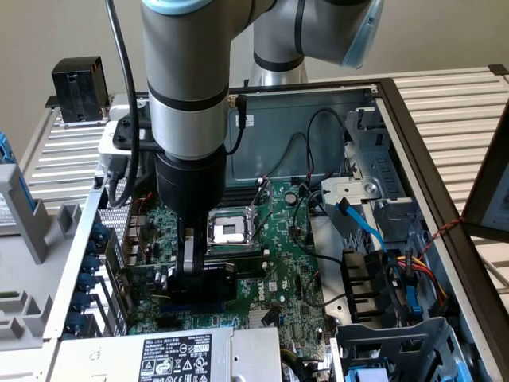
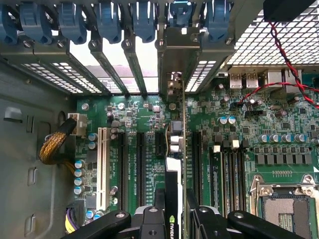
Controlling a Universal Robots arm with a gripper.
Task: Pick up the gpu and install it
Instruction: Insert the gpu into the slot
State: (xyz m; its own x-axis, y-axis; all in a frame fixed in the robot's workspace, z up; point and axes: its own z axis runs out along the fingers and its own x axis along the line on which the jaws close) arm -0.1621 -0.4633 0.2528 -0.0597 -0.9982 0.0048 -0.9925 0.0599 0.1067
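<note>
Case [image 1: 334, 99]: was open, arm inside.
Mobo [image 2: 134, 112]: neighbouring slots bare.
Gpu [image 2: 172, 174]: stood edge-on over a mid slot, bracket twd rear vents (seating unclear).
Gripper [image 2: 174, 220]: clamped on gpu.
Progress: pickup done; install unfinished, card not let go.

Both views face the motherboard [image 1: 290, 263] [image 2: 134, 112]: exterior from high up, wrist close.
</note>
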